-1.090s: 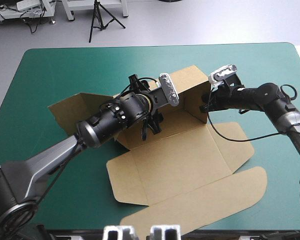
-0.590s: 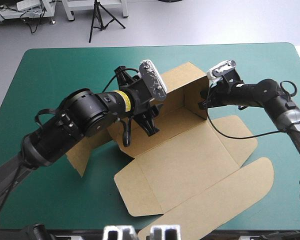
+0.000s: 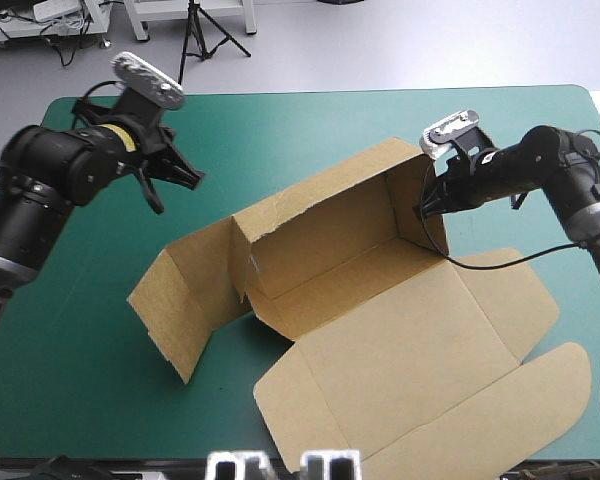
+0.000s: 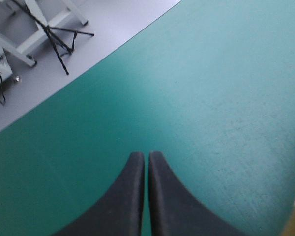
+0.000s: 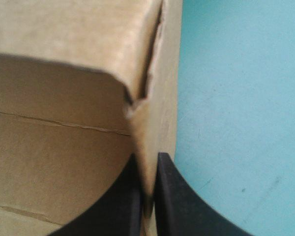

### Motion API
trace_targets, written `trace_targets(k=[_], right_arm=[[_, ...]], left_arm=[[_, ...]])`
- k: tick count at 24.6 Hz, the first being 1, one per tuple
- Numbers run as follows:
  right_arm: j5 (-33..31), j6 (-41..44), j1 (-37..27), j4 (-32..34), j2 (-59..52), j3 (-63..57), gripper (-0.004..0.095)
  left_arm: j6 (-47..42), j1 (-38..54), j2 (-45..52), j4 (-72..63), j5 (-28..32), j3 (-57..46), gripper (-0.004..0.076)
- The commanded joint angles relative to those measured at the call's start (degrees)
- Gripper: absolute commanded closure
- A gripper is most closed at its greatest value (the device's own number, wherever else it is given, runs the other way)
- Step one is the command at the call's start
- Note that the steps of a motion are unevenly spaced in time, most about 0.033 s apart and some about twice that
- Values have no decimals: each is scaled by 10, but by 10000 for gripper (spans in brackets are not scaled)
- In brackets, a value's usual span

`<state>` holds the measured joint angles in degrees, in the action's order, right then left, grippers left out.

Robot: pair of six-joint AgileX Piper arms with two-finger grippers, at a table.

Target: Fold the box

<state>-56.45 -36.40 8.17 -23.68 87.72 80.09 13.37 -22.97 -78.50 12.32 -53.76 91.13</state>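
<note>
A teal-green cover (image 3: 280, 130) spans the table. Grey floor (image 3: 380, 40) and one black tripod (image 3: 192, 40) lie past its far edge. One brown box (image 3: 400, 330) sits centre-right, walls partly raised, its long axis running near-left to far-right. There are two grippers. The left gripper (image 4: 143, 156) is pressed together and empty over bare cover, and the right gripper (image 5: 147, 164) pinches the box's end wall.

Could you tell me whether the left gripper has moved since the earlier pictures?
Yes. The left gripper has pulled away from the box and swung toward the far left corner of the teal-green cover.
</note>
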Motion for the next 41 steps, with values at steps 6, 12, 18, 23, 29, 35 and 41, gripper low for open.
trace_targets(k=[6, 12, 18, 23, 29, 35, 41], right_arm=[[-133, 84, -2, 87, -16, 118, 927], [-150, 114, -2, 120, 42, 131, 927], [-150, 139, -2, 107, 175, 226, 927], [-150, 116, -2, 83, 240, 309, 736], [-151, 190, -2, 86, 233, 379, 138], [-151, 194, -2, 63, 176, 403, 139], [-152, 204, -2, 94, 133, 384, 162]], left_arm=[[132, 261, 24, -297, 5, 20, 710], [182, 359, 24, -381, -15, 20, 711], [178, 380, 23, -386, -44, 6, 711], [203, 380, 23, -385, -42, -71, 711], [223, 380, 23, -394, -41, -144, 711], [260, 380, 23, -452, -41, -184, 717], [268, 380, 23, -462, -42, -201, 718]])
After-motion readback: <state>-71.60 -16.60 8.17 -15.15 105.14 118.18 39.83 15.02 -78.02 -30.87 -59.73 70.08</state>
